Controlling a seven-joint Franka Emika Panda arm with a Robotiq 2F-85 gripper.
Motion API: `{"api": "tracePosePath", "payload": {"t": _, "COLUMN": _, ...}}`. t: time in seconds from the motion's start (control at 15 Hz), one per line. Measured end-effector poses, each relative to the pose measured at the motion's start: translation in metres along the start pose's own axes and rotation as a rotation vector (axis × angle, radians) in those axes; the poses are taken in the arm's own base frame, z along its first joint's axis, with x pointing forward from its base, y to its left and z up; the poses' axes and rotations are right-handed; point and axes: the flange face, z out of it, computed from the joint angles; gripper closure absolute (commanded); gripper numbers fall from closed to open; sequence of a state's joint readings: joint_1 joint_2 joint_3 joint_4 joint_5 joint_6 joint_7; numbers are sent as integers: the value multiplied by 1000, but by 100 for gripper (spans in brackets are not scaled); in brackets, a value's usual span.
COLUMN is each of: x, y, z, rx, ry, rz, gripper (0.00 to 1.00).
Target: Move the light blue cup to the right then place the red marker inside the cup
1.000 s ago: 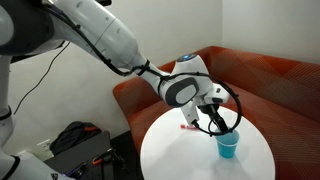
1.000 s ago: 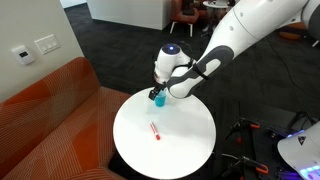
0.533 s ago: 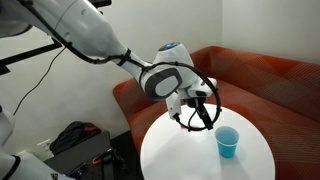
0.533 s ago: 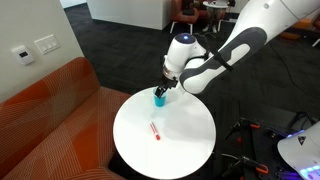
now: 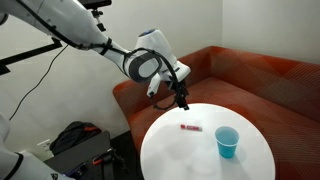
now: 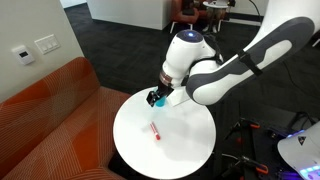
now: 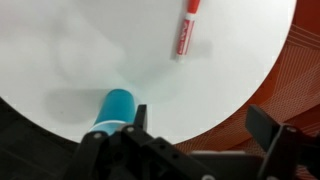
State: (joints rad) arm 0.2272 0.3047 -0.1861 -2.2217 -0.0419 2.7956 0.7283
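Note:
The light blue cup (image 5: 228,142) stands upright near the edge of the round white table (image 5: 200,160). It also shows in the other exterior view (image 6: 157,99), partly behind the gripper, and in the wrist view (image 7: 115,108). The red marker (image 5: 190,128) lies flat on the table away from the cup, and shows in both other views (image 6: 155,131) (image 7: 188,28). My gripper (image 5: 180,97) is open and empty. It hangs above the table's edge, apart from the cup and the marker. In the wrist view its fingers (image 7: 203,125) straddle the table rim, with the cup beside one finger.
A red-orange sofa (image 5: 260,80) curves close behind the table (image 6: 45,110). A black bag (image 5: 78,140) sits on the floor by the wall. Dark equipment (image 6: 290,150) stands beside the table.
The gripper was around the cup a second ago. It has let go, risen and moved away sideways over the table's edge. The cup stays standing and the marker has not moved.

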Motion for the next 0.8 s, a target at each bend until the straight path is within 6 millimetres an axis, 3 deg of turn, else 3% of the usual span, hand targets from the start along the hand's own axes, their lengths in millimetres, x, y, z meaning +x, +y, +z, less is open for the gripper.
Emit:
{"api": "tracePosePath", "payload": {"t": 0.33, "x": -49, "y": -51, "z": -3, "rx": 2, "ry": -56, "rz": 208, "gripper": 0}}
{"api": "tracePosePath", "payload": {"t": 0.8, "x": -89, "y": -73, "z": 27, "rx": -34, "ry": -111, "rz": 320, "gripper": 0}}
